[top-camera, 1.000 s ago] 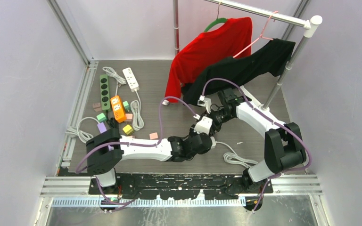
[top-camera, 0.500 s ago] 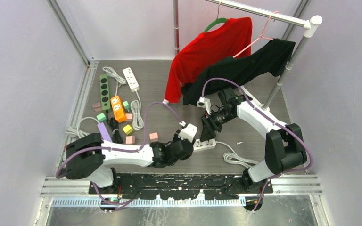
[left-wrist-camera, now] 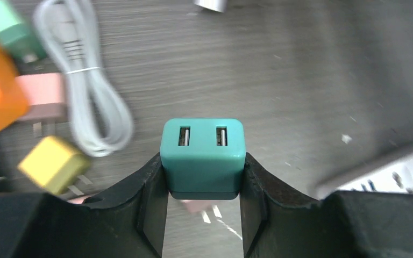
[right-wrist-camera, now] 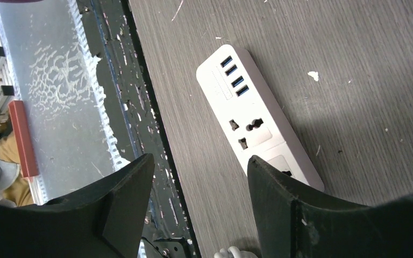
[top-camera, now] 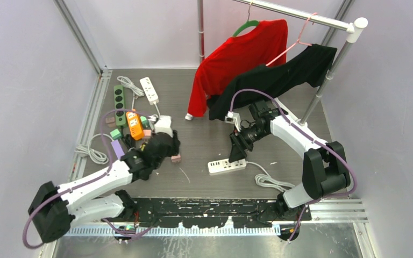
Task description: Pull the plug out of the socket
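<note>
Now that the plug [left-wrist-camera: 203, 153] is off the strip [right-wrist-camera: 258, 121] and carried well left of it, clamped in the part-open left gripper [left-wrist-camera: 203, 172], the right gripper [right-wrist-camera: 199, 169] has opened, empty, above the strip, so the pull looks done.

Plug: the teal, square-bodied plug [left-wrist-camera: 203, 156] shows me two USB ports on its face, its sides clamped between the left fingers [left-wrist-camera: 151, 204].
Socket: the white power strip [top-camera: 227, 166] lies flat on the grey tabletop [top-camera: 204, 145], outlets up, with four blue USB ports at one end and its white cord [top-camera: 269, 181] looping off the other.
Separation: from my view, plug and strip are well apart.
</note>
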Tool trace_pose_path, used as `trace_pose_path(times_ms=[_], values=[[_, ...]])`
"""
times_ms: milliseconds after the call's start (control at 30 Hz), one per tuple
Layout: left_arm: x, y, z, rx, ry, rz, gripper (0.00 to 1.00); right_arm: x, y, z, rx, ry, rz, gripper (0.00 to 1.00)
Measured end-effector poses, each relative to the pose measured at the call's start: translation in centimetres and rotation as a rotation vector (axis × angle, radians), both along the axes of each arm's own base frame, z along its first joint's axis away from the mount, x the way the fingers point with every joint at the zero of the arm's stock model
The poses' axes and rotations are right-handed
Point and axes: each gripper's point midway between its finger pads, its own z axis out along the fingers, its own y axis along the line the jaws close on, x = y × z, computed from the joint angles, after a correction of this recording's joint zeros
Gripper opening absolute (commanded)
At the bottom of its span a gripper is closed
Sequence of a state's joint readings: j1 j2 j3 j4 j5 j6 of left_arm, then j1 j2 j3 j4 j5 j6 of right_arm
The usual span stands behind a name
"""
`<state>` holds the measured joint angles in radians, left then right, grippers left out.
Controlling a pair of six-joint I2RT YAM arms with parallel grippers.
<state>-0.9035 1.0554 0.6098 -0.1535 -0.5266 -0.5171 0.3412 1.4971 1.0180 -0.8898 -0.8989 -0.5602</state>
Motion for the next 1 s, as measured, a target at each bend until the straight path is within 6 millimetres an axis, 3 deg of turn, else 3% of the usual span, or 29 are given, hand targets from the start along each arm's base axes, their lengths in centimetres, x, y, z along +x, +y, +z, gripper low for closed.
trace_pose_path(times_ms=[133,233,467,600,633,733,867,900,1000], values=[[1.8,5.6,-0.4,-0.045,0.032,0.151,0.0,0.0,0.0,0.0,0.001,-0.005,0.004,0.69],[2.3,8.3,-1.4,-0.082,0.076,0.228,0.0,0.0,0.0,0.0,0.001,-0.007,0.006,0.69],[2.2,12.4,-4.4,-0.107,0.193,0.408,0.01,0.0,0.0,0.0,0.002,-0.009,0.008,0.69],[1.3,14.2,-6.3,-0.064,0.26,0.523,0.07,0.0,0.0,0.0,0.002,-0.01,0.009,0.69],[1.1,14.6,-6.7,-0.052,0.278,0.552,0.16,0.0,0.0,0.0,0.002,-0.01,0.009,0.69],[0.9,15.6,-7.3,-0.033,0.314,0.625,0.61,0.0,0.0,0.0,0.002,-0.01,0.009,0.69],[1.3,16.2,-7.0,-0.044,0.322,0.685,0.96,0.0,0.0,0.0,0.002,-0.012,0.011,0.69],[1.4,16.2,-6.7,-0.052,0.316,0.694,1.0,0.0,0.0,0.0,0.002,-0.012,0.011,0.69],[1.4,16.2,-5.9,-0.079,0.296,0.701,1.0,0.0,0.0,0.0,0.002,-0.013,0.012,0.69]])
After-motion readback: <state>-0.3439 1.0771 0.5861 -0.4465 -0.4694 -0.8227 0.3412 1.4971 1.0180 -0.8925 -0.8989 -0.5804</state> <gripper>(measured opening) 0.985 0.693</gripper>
